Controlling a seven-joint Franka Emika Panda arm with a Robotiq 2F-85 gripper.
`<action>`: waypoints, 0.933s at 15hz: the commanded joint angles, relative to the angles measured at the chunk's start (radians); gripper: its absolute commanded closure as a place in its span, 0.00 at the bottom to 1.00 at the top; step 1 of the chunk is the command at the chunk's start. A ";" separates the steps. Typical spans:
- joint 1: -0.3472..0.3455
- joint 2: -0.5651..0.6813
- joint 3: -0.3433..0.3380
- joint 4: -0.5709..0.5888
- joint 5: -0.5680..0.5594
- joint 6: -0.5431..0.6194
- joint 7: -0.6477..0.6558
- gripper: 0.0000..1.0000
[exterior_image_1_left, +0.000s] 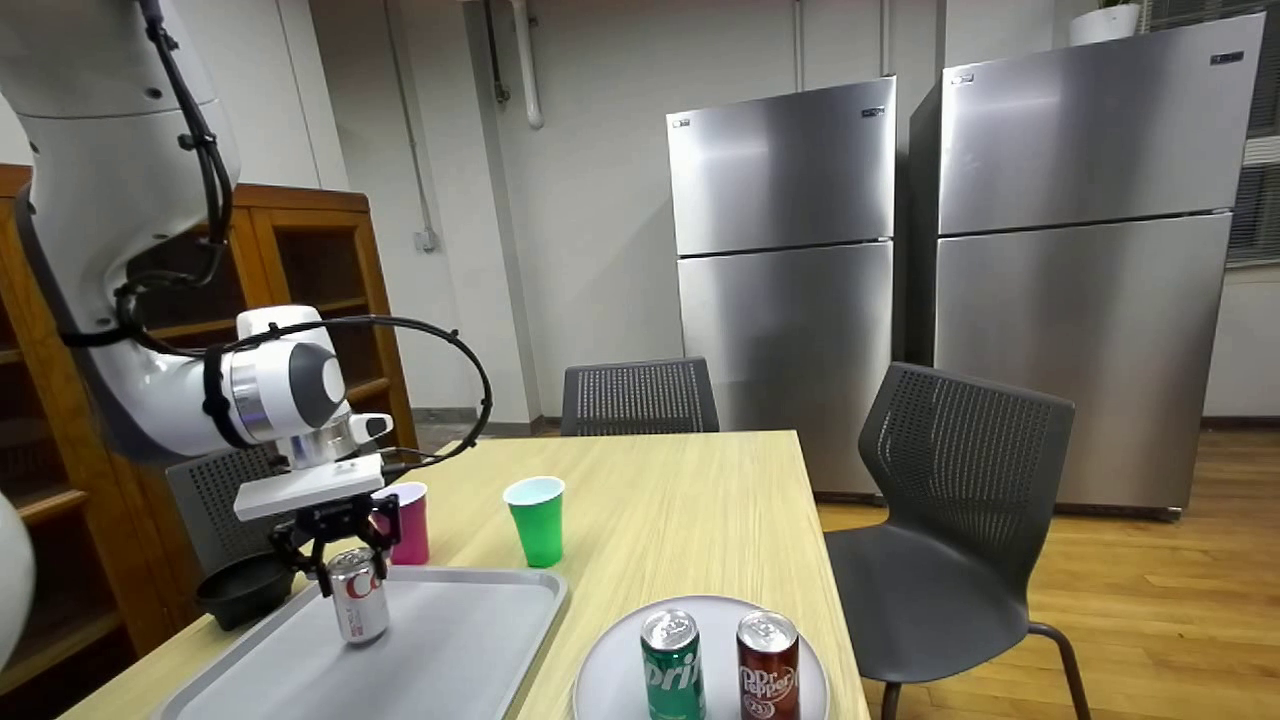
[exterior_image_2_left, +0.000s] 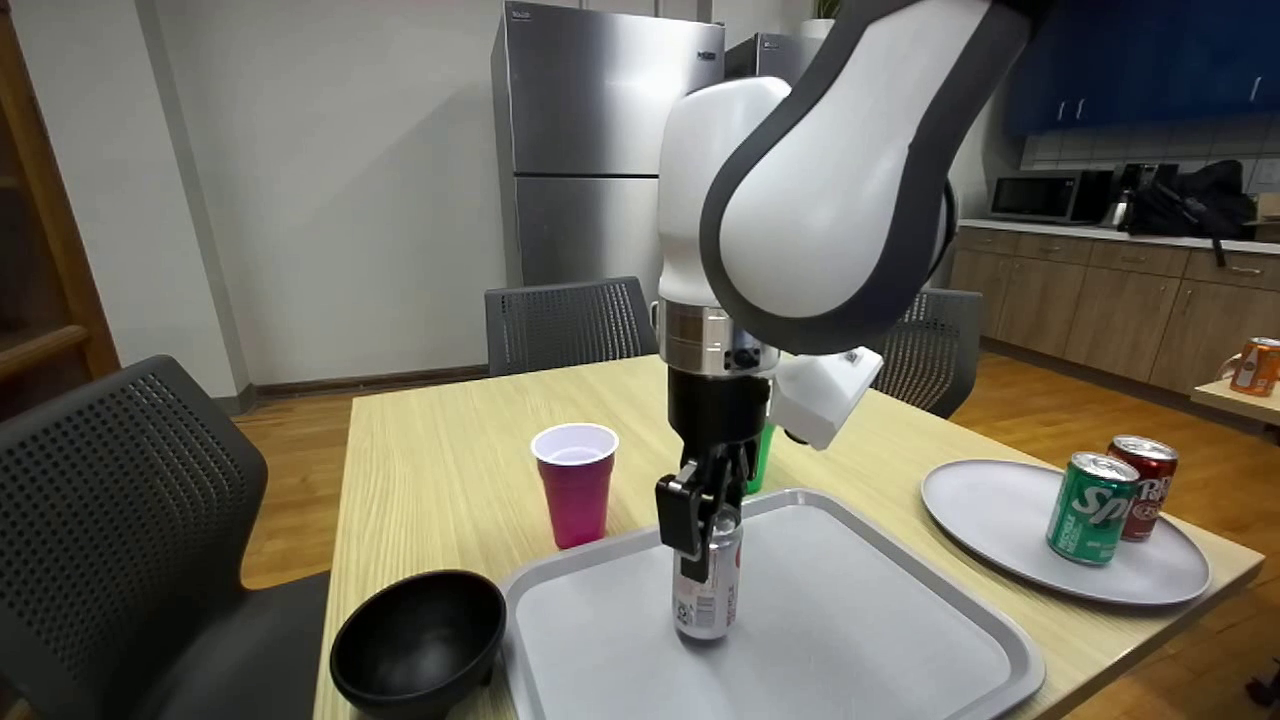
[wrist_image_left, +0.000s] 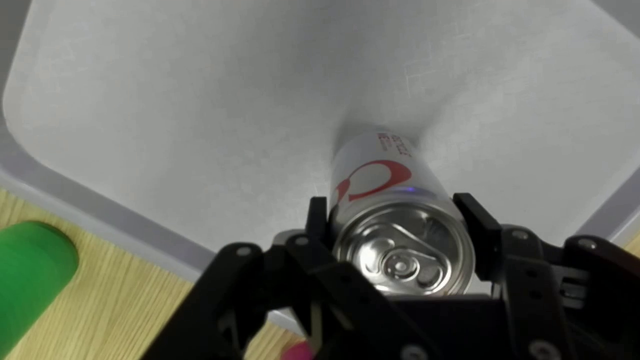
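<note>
The gripper (wrist_image_left: 393, 217) pinches the silver can (exterior_image_1_left: 361, 602) near its lid, one finger each side, likely so that neither finger meets the tray (exterior_image_2_left: 860, 620). Roughly upright, the can appears to rest on the tray, nearer the edge by the pink cup (exterior_image_2_left: 577, 495), probably steadied by tray and grip. The bowl (exterior_image_2_left: 420, 642) sits just beside that edge's corner.

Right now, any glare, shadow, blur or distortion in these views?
Wrist view: bright glint on top of the silver can, soft shadow by its base on the gray tray, green cup slightly soft. In an exterior view, the refrigerator nearest the right edge shows pale sheen and leans outward, likely lens distortion. In both exterior views, lettering on the green soda can is readable.
</note>
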 joint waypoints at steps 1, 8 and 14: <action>0.022 0.003 -0.019 0.020 -0.040 -0.016 0.040 0.61; 0.016 -0.018 -0.008 0.014 -0.025 -0.023 0.018 0.00; 0.002 -0.096 0.006 0.001 -0.001 -0.030 0.005 0.00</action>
